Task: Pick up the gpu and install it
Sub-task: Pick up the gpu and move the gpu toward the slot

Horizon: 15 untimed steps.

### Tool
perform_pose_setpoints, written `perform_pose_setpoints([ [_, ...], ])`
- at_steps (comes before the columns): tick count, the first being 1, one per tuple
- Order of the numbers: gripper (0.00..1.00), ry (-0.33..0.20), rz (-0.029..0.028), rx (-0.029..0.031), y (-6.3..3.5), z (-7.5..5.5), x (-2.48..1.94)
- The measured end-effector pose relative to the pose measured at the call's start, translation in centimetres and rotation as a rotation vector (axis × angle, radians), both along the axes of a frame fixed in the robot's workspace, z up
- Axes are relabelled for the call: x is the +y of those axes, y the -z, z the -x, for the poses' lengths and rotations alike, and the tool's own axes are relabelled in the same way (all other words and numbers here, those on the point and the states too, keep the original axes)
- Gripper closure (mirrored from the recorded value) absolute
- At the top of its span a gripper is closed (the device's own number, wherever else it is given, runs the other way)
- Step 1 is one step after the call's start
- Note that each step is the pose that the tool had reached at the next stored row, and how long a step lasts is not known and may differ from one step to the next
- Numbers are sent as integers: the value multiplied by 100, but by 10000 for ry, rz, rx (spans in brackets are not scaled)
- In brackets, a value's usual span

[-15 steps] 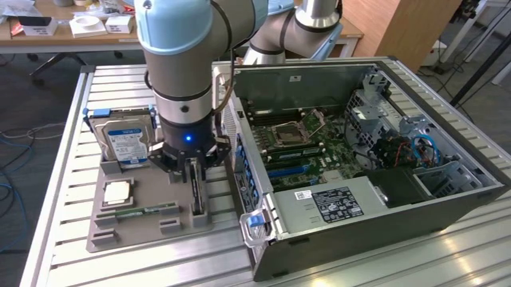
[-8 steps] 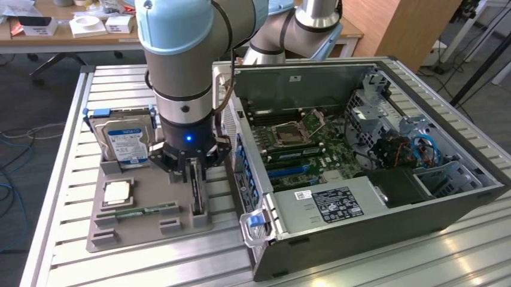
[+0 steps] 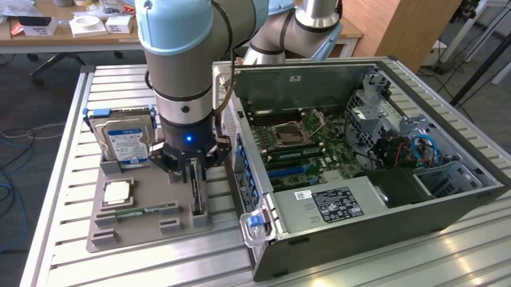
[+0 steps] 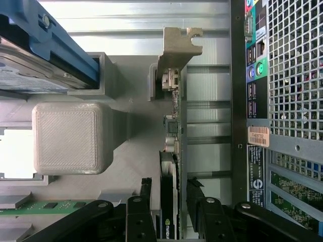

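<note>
Straddling the gpu (image 4: 171, 126), jaws wide

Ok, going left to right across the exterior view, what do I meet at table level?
Hard drive → gpu standing on edge → power supply inside the open computer case → blue cables.

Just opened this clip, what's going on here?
One of two robot arms holds its gripper right over the thin green gpu card with a silver end bracket, which stands on edge in a grey plastic holder tray. The open fingers straddle the card with a gap on each side, so nothing is gripped yet. The open dark computer case sits beside the tray, on the exterior view's right.
</note>
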State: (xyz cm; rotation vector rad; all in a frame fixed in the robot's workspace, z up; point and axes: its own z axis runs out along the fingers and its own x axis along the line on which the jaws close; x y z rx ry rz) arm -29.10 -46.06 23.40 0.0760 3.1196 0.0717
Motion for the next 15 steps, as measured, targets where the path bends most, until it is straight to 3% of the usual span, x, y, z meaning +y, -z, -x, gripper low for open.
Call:
perform_pose_setpoints([
  [7, 59, 0, 0, 0, 0, 0, 0],
  [11, 73, 0, 0, 1, 0, 0, 0],
  [15, 74, 0, 0, 0, 0, 0, 0],
])
